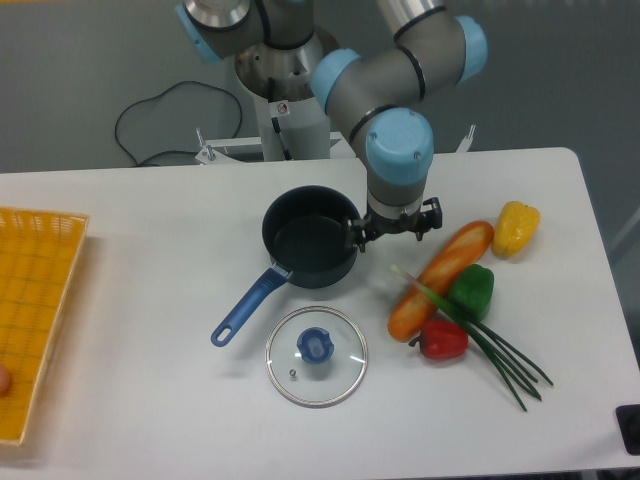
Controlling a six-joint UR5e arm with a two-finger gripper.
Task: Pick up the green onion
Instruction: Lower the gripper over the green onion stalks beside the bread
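Observation:
The green onion (492, 343) lies on the white table at the right. Its pale end rests across the lower part of the bread loaf (440, 278), and its dark stalks fan out toward the front right between the green pepper (472, 290) and the red pepper (442, 340). My gripper (397, 228) hangs beside the pot's right rim, up and to the left of the onion's pale end and apart from it. The blue wrist cap leaves its fingers visible in this high view.
A dark pot (310, 240) with a blue handle stands mid-table, its glass lid (316, 355) lying in front of it. A yellow pepper (516, 226) sits at the far right. An orange basket (35, 315) takes up the left edge.

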